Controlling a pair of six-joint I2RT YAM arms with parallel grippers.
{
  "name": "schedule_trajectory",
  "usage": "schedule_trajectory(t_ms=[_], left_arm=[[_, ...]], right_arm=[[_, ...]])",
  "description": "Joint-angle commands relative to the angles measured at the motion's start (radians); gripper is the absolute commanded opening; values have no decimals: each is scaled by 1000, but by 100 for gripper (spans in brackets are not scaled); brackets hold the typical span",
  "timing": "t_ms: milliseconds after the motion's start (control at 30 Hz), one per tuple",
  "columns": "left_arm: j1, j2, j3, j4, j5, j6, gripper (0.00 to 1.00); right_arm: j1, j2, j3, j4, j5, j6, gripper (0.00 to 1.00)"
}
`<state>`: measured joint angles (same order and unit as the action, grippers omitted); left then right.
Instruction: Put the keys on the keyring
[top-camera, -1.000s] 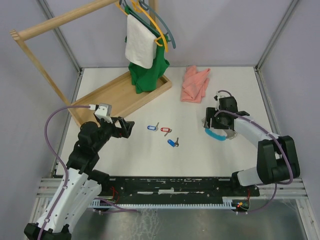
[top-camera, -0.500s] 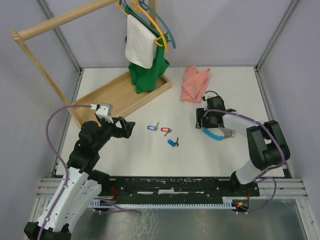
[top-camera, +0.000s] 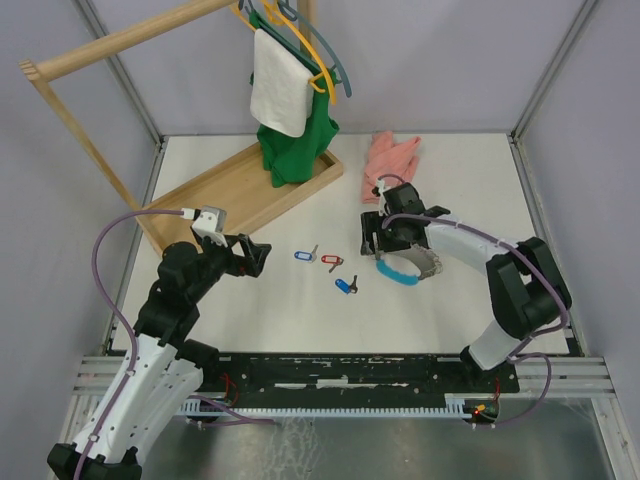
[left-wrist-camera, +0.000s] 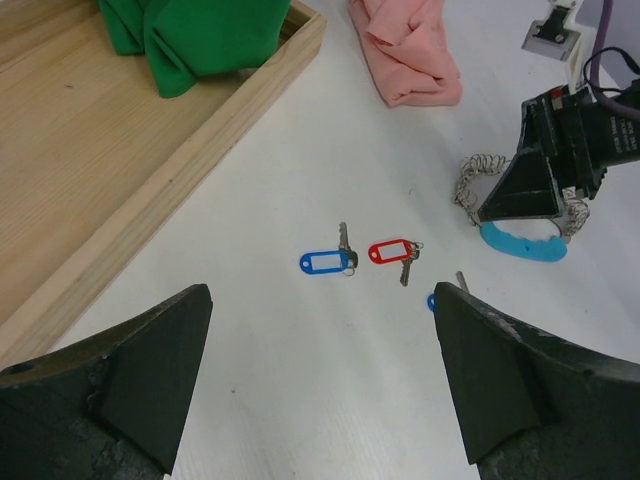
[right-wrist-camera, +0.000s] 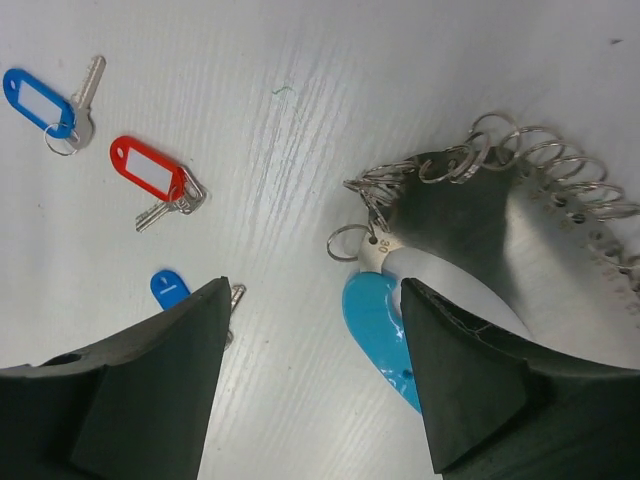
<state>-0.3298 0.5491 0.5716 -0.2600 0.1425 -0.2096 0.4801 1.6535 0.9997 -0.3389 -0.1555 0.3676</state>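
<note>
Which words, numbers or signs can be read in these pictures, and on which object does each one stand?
"80" (tiny, so not certain): on a small metal tab of the keyring, beside its blue section.
Red label and blue label of the keys: the white inserts look blank.
Second blue label: partly out of sight, nothing readable.
No other readable text anywhere.

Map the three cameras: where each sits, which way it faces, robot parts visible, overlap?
Top external: above and behind, looking down on the table; left arm, right arm, left claw, right claw visible.
Left wrist: faces forward and down at the keys; own fingers at bottom corners.
Right wrist: faces down at the keyring; own fingers below.
Shared: both wrist views show keys and keyring.
</note>
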Motion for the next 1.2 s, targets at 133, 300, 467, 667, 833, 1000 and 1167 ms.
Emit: schedule_trajectory(t_ms=[133,300,467,667,833,1000,1167], left_arm=[[-7,-6,7,31,38,27,98],[-14,-8,4,31,31,26,97],[-22,-7,4,27,17,24,97],[-27,-4,5,10,-7,22,97],[-30,-4,6,3,-15,23,97],[-32,0,7,-2,-20,24,96],[-32,3,7,-4,-23,24,96]], right_arm=[[-10,-218,22,-229,177,-45,79],[-10,-338,-97,-328,396,136,80],[-10,-453,-207,-316,475,274,81],[-10,-464,-272,-247,535,410,77],[-10,-431,-304,-158,593,511,68],[-10,-364,-305,-111,630,559,62],[-13,-285,-292,-103,654,580,55]])
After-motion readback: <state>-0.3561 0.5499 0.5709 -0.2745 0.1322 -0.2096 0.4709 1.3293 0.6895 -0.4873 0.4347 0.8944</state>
